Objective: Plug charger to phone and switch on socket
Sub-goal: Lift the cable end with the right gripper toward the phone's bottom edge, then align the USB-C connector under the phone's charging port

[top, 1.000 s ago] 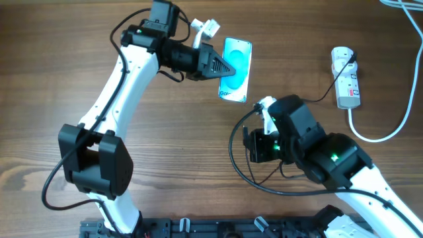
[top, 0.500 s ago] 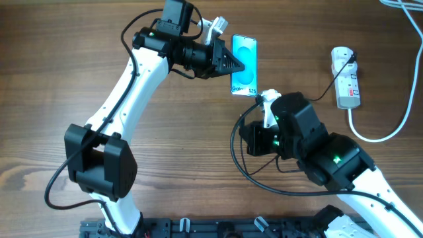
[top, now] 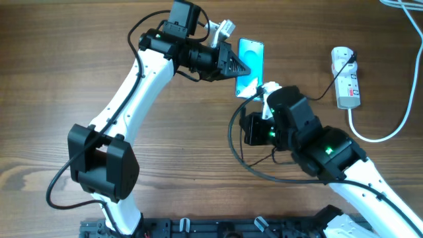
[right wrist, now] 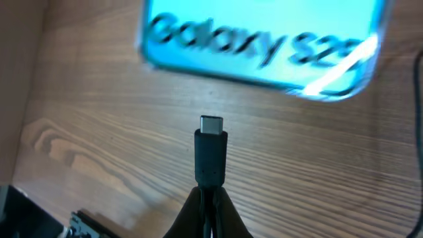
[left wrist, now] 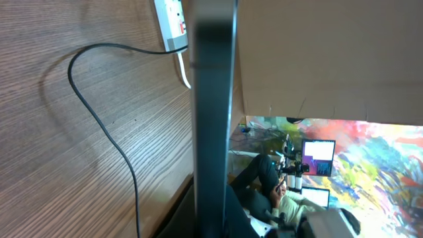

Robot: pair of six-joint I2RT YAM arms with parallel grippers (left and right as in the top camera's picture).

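The phone (top: 252, 63), its cyan screen facing up, is clamped along its left long edge by my left gripper (top: 242, 67), which is shut on it. In the left wrist view the phone (left wrist: 211, 112) is a dark edge-on bar rising from the gripper (left wrist: 211, 221). My right gripper (right wrist: 211, 201) is shut on the charger, its black plug (right wrist: 211, 151) upright with the metal tip a short gap below the phone's "Galaxy S25" edge (right wrist: 261, 46). In the overhead view my right gripper's fingers show left of its wrist. The white socket (top: 347, 78) lies far right.
A thick white cord (top: 390, 135) loops from the socket toward the right table edge. The thin black charger cable (top: 241, 162) curls under my right arm and also runs to the socket (left wrist: 173, 20) past a loop of cable (left wrist: 99, 112). Bare wood lies to the left.
My left arm has carried the phone to the right. My right gripper has moved up with the plug, closing on the phone's lower short edge.
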